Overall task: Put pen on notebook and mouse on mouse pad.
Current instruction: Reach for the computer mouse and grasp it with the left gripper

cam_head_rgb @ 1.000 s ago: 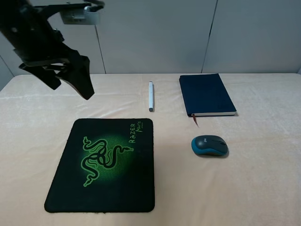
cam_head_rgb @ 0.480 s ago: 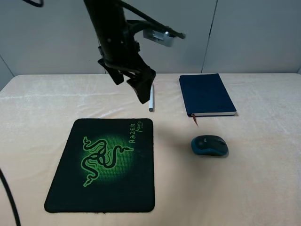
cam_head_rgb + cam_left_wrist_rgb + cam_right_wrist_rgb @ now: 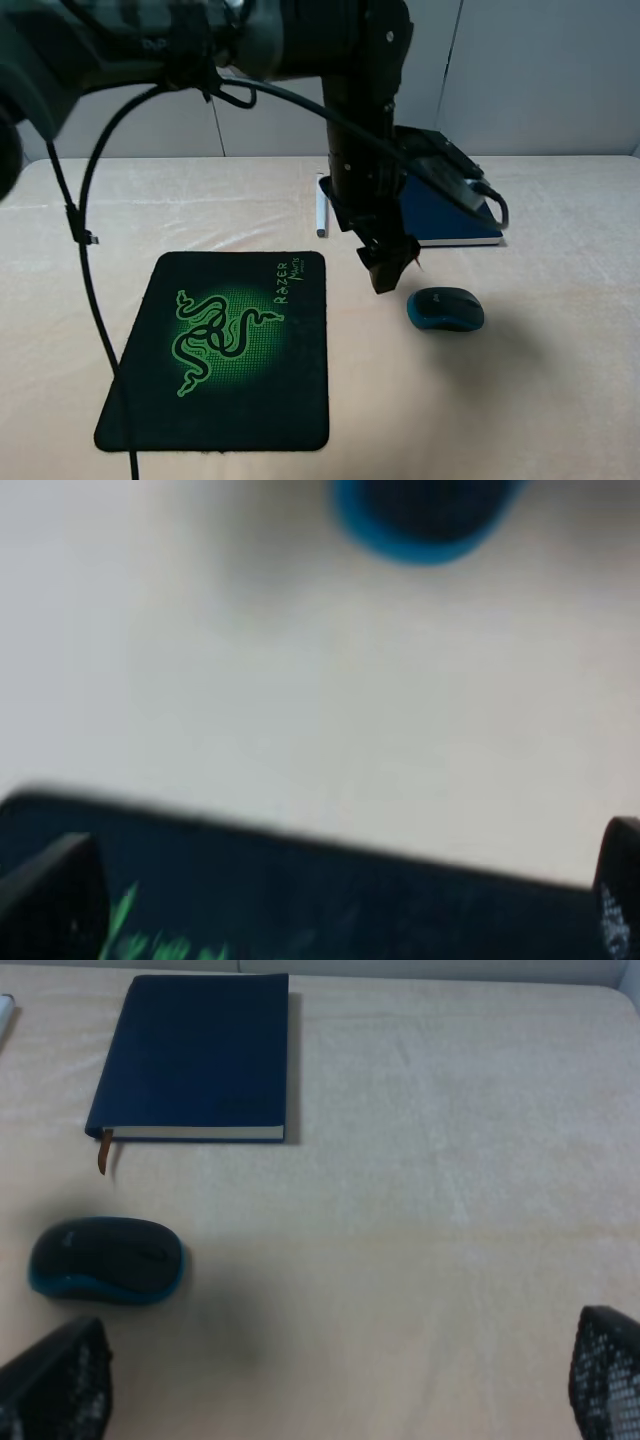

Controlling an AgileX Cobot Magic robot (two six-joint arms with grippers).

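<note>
The left arm reaches across the middle, its end effector [image 3: 386, 268] pointing down, spread wide and empty, just beside the dark-grey, teal-sided mouse [image 3: 446, 309].

Mouse [image 3: 446, 309] right of mouse pad [image 3: 220, 350], notebook [image 3: 450, 222] behind mouse

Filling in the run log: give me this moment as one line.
left gripper open, over table between mouse pad and mouse | right gripper open | pen on table, off notebook | mouse off pad

Matt cloth — mouse pad [image 3: 150, 400]; plastic mouse [image 3: 445, 309]
</note>
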